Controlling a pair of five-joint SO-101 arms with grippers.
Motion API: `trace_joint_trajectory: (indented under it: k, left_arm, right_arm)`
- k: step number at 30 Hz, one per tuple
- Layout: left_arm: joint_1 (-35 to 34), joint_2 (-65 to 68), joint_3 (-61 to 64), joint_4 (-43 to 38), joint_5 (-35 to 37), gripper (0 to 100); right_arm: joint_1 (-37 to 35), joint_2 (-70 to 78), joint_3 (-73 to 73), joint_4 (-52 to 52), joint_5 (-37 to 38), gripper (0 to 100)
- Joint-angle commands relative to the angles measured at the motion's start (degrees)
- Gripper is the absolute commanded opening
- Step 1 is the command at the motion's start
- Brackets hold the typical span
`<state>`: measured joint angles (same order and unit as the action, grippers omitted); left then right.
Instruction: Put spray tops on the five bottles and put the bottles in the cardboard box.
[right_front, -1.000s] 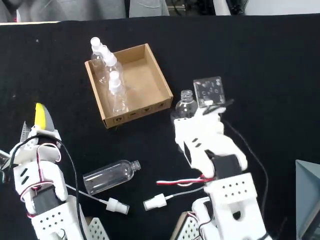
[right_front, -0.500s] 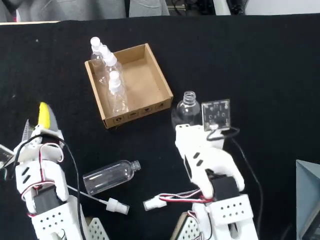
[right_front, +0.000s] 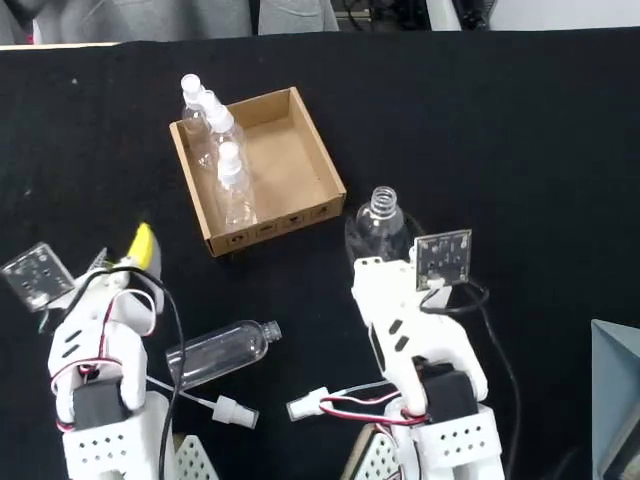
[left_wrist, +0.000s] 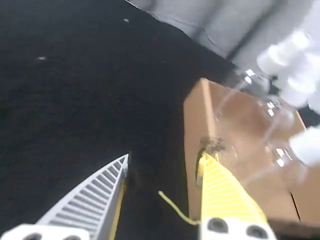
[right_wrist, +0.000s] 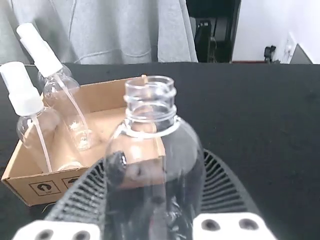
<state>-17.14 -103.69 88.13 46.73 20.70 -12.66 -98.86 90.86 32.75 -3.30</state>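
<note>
My right gripper (right_front: 380, 252) is shut on a clear, uncapped bottle (right_front: 378, 222), held upright just right of the cardboard box (right_front: 300, 150). In the right wrist view the bottle (right_wrist: 152, 155) stands between the fingers (right_wrist: 80, 197), its open neck up. Three bottles with white spray tops (right_front: 230, 168) rest in the box's left side. Another uncapped bottle (right_front: 220, 352) lies on the table between the arms. Two loose spray tops (right_front: 236, 410) (right_front: 310, 405) lie near the front edge. My left gripper (right_front: 125, 252) is open, below and left of the box (left_wrist: 235, 145).
The black table (right_front: 520, 130) has free room to the right and behind the box. A grey object (right_front: 615, 400) sits at the right edge. Red and white cables (right_front: 350, 395) run across the loose spray top near the right arm's base.
My right gripper stayed nearly in place with the bottle still held. The left arm swung right, turning its open gripper toward the box.
</note>
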Motion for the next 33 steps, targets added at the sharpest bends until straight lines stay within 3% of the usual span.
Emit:
trace_joint_trajectory:
  k: [1,13,33]
  left_arm:
    - [5.05,-0.88,-6.46,4.31,-4.22,21]
    - [17.80,-0.88,-15.34,17.49,-19.87,21]
    - [27.74,-0.62,-16.75,30.24,-44.04,21]
  right_arm:
    - [1.49,-3.47,0.48,-1.85,0.00,10.0]
    - [3.52,-6.55,2.15,-1.93,0.00,10.0]
    - [6.33,-6.64,5.23,-7.03,-0.09,10.0]
